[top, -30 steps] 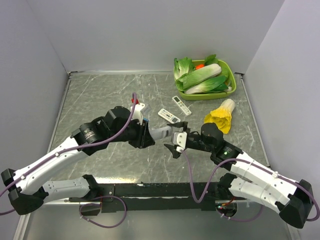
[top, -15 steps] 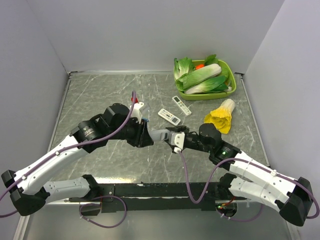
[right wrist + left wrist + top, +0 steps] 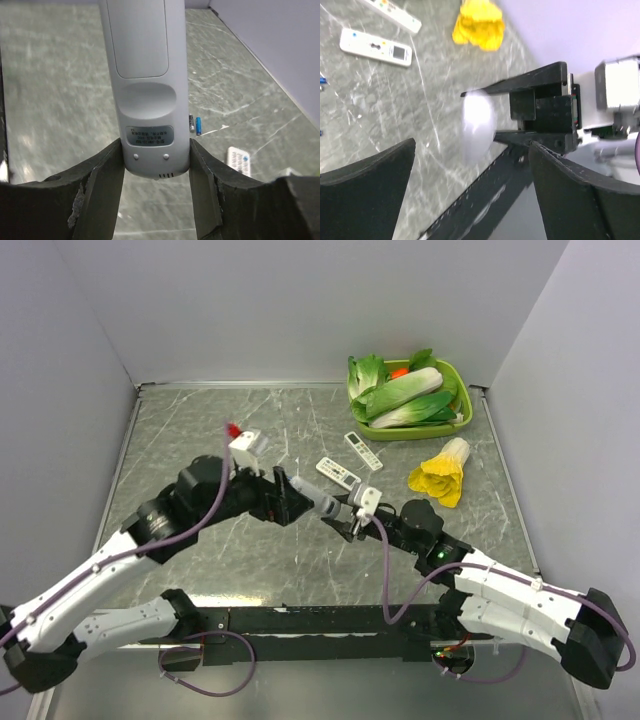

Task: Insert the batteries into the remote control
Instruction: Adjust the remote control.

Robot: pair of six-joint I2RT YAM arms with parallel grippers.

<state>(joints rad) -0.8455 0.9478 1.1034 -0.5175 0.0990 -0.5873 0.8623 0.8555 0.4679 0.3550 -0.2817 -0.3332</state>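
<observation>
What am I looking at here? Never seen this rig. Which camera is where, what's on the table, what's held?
These are two robot arms bolted at the near edge of a grey marbled table, each ending in a two-finger gripper. The wide picture comes from a fixed camera above and behind them. The other two come from a camera on each wrist, so the dark shapes at the bottom are that arm's own fingers. The right gripper clamps a slim white plastic remote control, its back toward that camera. The left gripper is open and holds nothing. On the table lie two other white button remotes, a yellow leafy vegetable, a green plastic tray of greens, and two tiny cylindrical batteries, one blue.
</observation>
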